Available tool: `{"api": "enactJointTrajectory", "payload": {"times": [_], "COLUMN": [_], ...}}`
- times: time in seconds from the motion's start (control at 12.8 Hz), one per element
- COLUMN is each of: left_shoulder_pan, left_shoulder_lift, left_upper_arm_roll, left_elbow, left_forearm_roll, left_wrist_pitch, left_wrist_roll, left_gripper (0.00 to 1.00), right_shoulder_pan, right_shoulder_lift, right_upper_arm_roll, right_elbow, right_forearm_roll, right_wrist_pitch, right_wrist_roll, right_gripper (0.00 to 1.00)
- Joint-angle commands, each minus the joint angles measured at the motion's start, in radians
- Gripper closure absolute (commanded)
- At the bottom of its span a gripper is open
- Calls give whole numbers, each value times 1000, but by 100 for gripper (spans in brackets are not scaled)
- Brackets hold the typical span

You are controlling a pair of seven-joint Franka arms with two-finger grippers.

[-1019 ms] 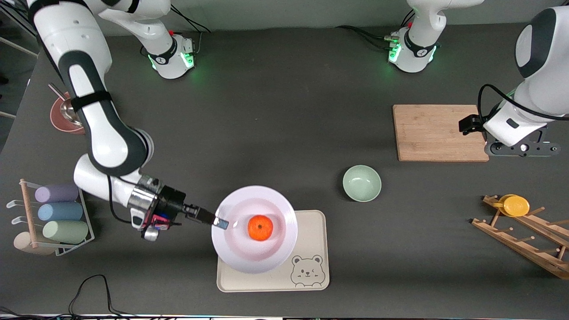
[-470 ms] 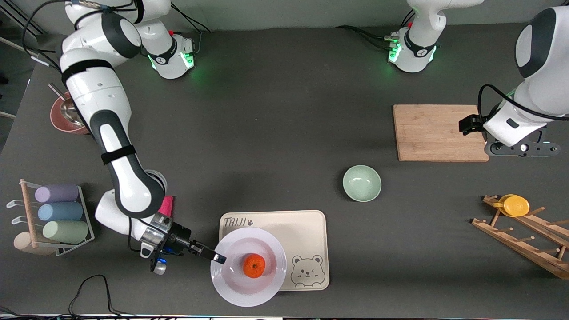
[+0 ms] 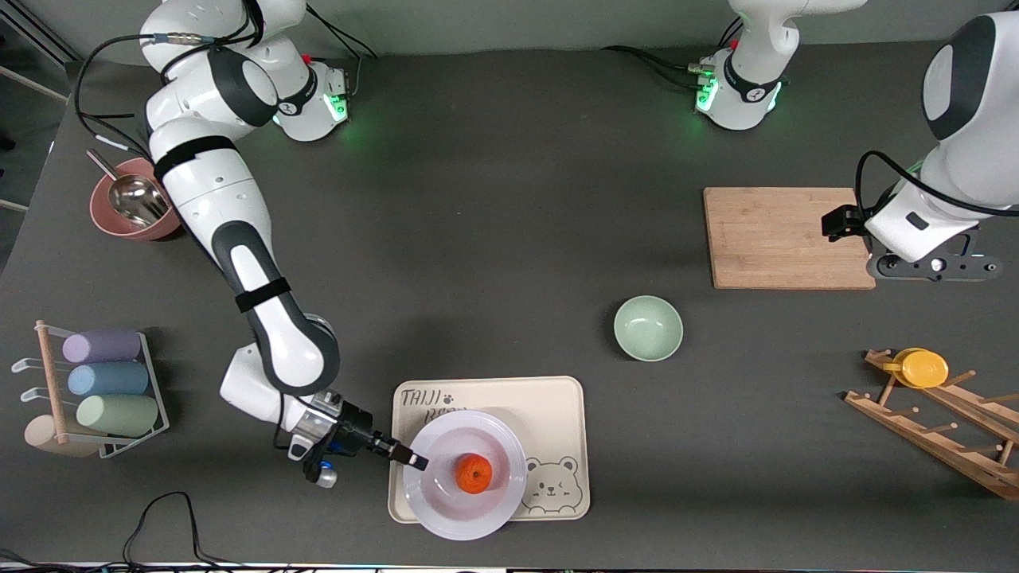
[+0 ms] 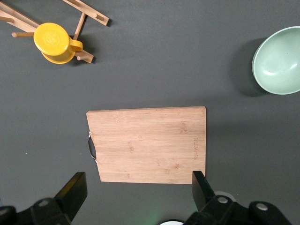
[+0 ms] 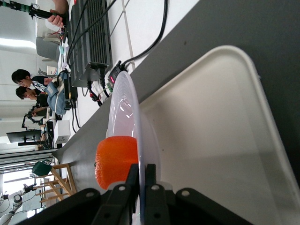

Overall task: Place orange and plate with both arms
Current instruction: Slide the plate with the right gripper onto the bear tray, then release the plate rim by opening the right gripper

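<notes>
The small round bright-orange fruit (image 3: 473, 473) is sitting in the middle of the round glossy white plate (image 3: 446, 509), and the plate is lying over the cream rectangular bear-print tray (image 3: 557, 406) near the front-camera edge of the dark grey desk (image 3: 509, 239), its rim overhanging the tray's nearer edge. The right end effector (image 3: 409, 457) is pinching the plate's rim on the side toward the right arm's end of the desk, its fingers (image 5: 132, 180) closed tight on either face of the rim (whether the plate is fully resting on the tray cannot be told). A pale-green bowl (image 3: 648, 327) is standing farther from the front camera, toward the left arm's end. The left end effector (image 4: 138, 187) is hanging wide open and empty over the edge of the rectangular bamboo cutting board (image 3: 784, 237), the left arm waiting.
</notes>
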Motion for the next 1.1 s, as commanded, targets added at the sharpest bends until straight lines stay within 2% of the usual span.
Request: {"api": "enactJointTrajectory", "payload": {"times": [0.0, 0.47, 0.55, 0.63, 0.71, 0.86, 1.02], "left_shoulder_pan": [-7, -7, -7, -7, -7, -7, -7], "left_shoulder_lift": [10, 10, 10, 10, 10, 10, 10], "left_upper_arm_roll": [4, 4, 4, 4, 4, 4, 4], "left_elbow": [18, 18, 18, 18, 18, 18, 18], "left_forearm_roll": [12, 12, 12, 12, 12, 12, 12], "left_wrist_pitch": [-15, -15, -15, -15, -15, -15, -15], "left_wrist_roll": [18, 18, 18, 18, 18, 18, 18], "left_gripper": [0, 0, 0, 0, 0, 0, 0], "right_shoulder_pan": [0, 2, 2, 2, 2, 2, 2], "right_shoulder_lift": [19, 26, 26, 26, 25, 11, 3], "right_upper_arm_roll": [13, 13, 13, 13, 13, 14, 13], "right_elbow": [38, 23, 23, 23, 21, 23, 24], "right_forearm_roll": [-29, -25, -25, -24, -24, -45, -142], "right_wrist_pitch": [5, 7, 7, 10, 25, 41, 41], "right_wrist_roll": [27, 27, 27, 30, 33, 41, 87], "right_gripper": [100, 100, 79, 22, 0, 0, 0]}}
